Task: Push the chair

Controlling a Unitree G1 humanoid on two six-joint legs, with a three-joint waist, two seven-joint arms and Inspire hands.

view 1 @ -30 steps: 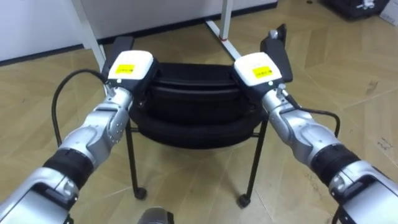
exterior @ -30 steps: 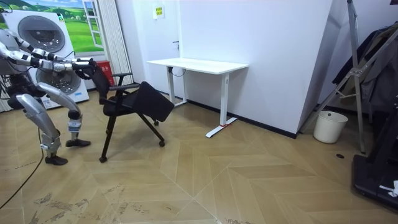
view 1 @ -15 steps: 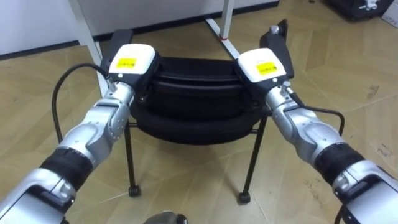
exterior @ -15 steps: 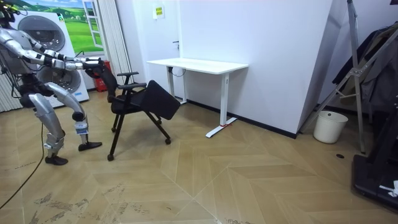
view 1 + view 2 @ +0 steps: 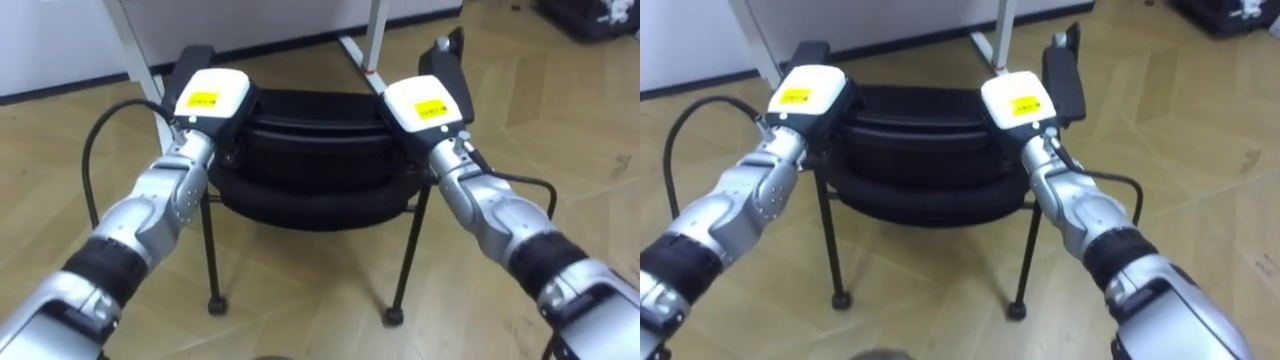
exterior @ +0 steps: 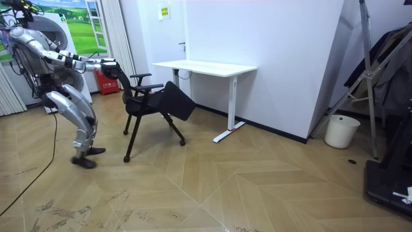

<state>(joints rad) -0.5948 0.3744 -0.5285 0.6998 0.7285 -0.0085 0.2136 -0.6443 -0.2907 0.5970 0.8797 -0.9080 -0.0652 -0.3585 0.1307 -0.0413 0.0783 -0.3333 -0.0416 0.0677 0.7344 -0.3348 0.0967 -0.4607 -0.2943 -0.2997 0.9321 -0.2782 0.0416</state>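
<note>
Mid-push, left hand (image 5: 210, 98) and right hand (image 5: 424, 103) rest on the back of the chair (image 5: 315, 150) at centre frame, finger grip impossible to tell; next probably needs even forward pressure.

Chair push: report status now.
Left hand and right hand on the chair back, one at each side. Chair between robot and white desk. Desk legs close ahead, in the chair's path.
</note>
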